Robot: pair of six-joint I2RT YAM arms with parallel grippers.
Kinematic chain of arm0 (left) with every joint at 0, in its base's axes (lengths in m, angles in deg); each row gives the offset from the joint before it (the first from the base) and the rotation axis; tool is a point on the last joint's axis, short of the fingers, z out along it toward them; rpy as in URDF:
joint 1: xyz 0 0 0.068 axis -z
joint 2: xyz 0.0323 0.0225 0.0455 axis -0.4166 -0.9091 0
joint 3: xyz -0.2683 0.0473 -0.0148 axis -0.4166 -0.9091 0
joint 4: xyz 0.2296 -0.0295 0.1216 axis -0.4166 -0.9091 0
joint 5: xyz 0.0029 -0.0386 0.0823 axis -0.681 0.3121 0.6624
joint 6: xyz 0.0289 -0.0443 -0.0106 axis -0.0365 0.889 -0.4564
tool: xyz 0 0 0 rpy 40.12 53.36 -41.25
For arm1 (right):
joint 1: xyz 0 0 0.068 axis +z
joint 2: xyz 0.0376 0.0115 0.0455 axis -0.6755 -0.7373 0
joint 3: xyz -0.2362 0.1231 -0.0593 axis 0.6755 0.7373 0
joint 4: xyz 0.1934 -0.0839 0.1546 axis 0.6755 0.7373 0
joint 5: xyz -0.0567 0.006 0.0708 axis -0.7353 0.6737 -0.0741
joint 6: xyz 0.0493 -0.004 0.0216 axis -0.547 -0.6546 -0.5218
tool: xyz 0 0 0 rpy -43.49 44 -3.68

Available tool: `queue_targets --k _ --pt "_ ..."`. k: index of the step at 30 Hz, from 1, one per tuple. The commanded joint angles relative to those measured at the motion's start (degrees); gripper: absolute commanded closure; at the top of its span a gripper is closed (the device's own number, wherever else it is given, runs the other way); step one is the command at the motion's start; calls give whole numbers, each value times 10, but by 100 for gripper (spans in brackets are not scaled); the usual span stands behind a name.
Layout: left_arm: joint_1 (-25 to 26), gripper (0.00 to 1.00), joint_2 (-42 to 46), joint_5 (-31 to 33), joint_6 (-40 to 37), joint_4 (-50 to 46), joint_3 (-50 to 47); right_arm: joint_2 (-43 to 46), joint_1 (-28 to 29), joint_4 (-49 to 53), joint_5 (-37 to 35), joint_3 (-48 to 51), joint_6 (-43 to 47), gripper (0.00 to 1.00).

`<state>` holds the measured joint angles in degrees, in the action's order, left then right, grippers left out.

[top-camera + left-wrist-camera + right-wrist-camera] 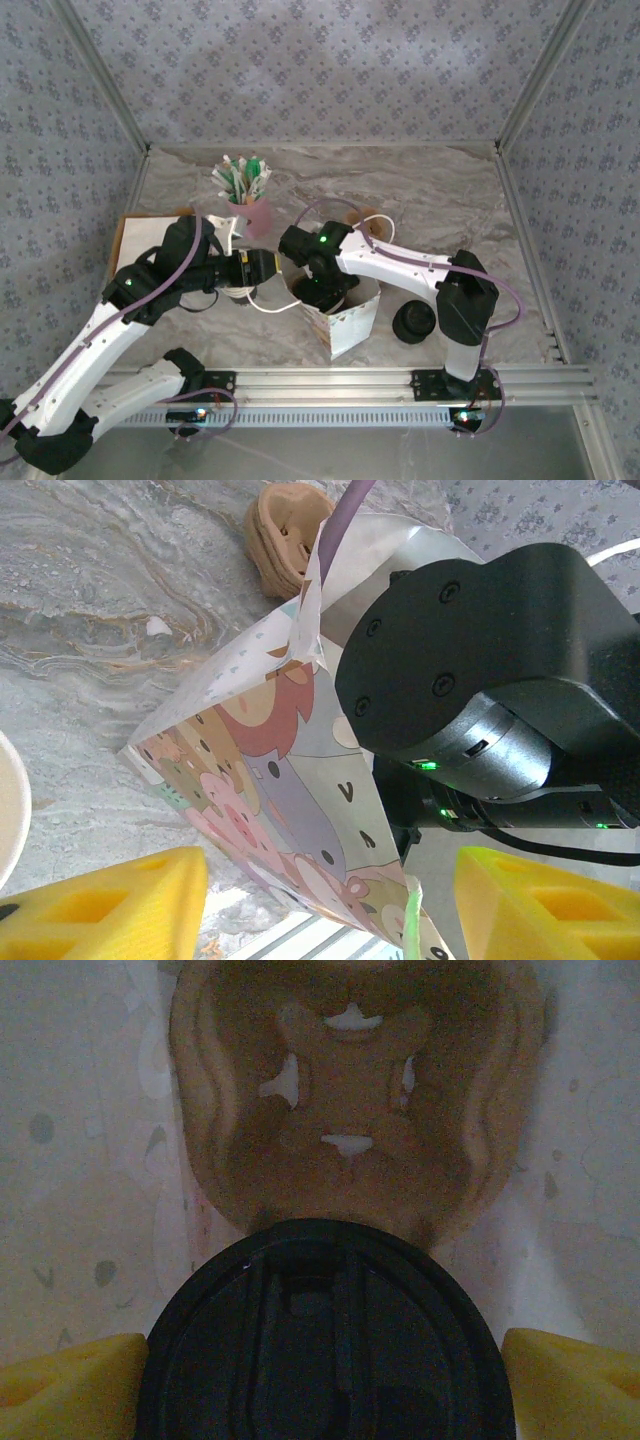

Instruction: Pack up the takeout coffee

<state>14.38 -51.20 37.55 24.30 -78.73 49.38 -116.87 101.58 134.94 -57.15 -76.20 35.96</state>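
Printed bag [270, 780], veined table [90, 600]
Pink, brown and lilac cartoon animals on white; grey marble with tan streaks; black lid [325, 1350]; brown pulp tray [350, 1110].

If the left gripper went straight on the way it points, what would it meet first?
The left gripper would likely first meet the side of the cartoon-printed paper bag, close ahead, though depth is unclear.

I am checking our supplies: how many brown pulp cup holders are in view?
2. One cup holder lies inside the paper bag; the other holder sits on the table beyond the bag, and may be a stack hiding more.
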Motion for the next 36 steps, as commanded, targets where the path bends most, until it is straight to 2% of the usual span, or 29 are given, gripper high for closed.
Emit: queue_targets --k 1,36 --pt "0 34 -4 7 -9 -4 21 10 7 43 13 3 -8 8" --pt "-2 34 -7 5 -10 -5 23 33 21 64 3 -10 -13 3"
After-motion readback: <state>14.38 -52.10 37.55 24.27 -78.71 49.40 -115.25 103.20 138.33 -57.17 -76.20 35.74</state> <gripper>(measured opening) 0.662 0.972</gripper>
